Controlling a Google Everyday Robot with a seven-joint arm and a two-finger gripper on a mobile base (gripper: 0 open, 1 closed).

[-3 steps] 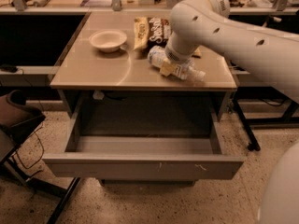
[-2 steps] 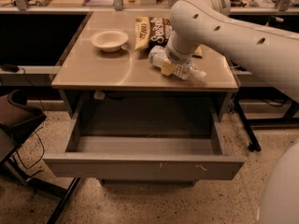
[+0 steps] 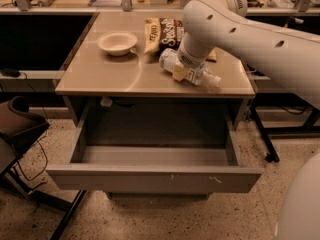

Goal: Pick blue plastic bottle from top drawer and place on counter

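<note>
On the counter [image 3: 110, 76], right of middle: bottle [image 3: 201, 77] on its side, white cap toward the right front corner. Directly over its middle, touching it, the gripper [image 3: 182, 70], at the end of a white arm [image 3: 250, 29] reaching in from the right; jaws' state impossible to tell. Farther back, a pale bowl [image 3: 117, 42] to the left and a dark chip bag [image 3: 162, 34] flat near the rear, just behind the bottle. Below the counter, drawer [image 3: 155, 176] standing open, front panel faintly scratched.
</note>
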